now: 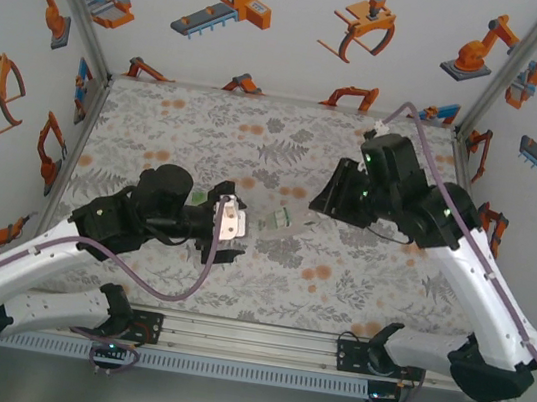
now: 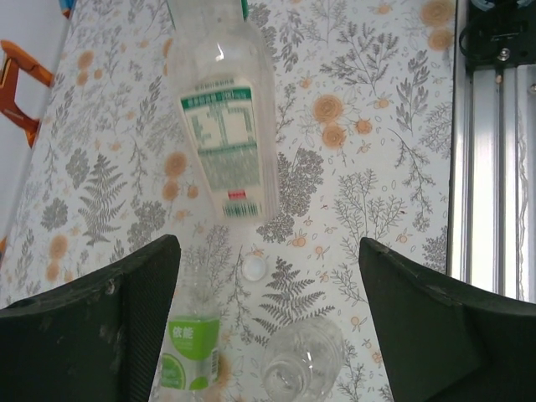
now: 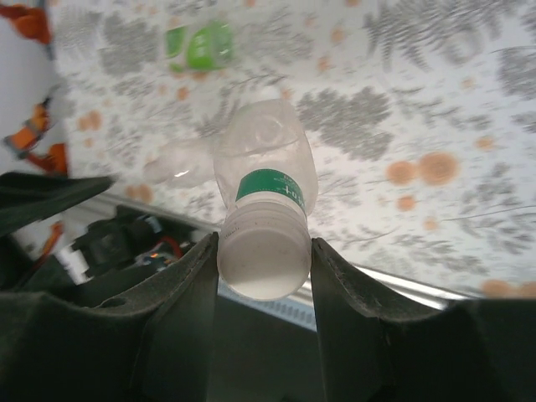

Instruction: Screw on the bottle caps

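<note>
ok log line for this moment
left jaws open, empty | right jaws shut on bottle | loose cap on table

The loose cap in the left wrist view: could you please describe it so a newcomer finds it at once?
Against the flowered table, find the large bottle at the top of the picture. Just below it lies the cap, above two other bottles. It alone is a white ring lying flat.
</note>
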Controlling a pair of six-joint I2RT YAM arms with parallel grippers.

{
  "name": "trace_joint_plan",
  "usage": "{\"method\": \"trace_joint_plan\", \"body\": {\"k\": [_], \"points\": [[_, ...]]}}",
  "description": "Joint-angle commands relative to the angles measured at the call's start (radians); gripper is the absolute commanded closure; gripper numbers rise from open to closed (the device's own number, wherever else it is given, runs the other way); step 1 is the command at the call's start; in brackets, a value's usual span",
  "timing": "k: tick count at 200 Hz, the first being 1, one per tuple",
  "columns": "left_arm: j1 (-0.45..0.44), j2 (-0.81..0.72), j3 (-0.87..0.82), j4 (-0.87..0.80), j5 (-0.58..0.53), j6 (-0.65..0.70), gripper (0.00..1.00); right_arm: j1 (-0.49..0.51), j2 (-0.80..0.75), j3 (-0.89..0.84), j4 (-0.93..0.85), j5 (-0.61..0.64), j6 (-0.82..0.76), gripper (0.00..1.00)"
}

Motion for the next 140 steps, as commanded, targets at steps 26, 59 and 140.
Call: {"method": "trace_joint_plan", "body": {"k": [26,59,140], "points": [[-0.004,-0.02,-0.022,0.028,-0.164,-0.169,0.21,-0.186,0.196,0.157,-0.106,0.027,-0.312,0.79],[-0.002,-0.038,-0.038,0.014,-0.233,-0.255,0.21,-0.305,0.396,0.302,-0.106,0.006,-0.416,0.82],[0.002,-0.086,-0.049,-0.028,-0.323,-0.401,0.2,-0.459,0.875,0.853,-0.209,0.078,-0.594,0.83]]}}
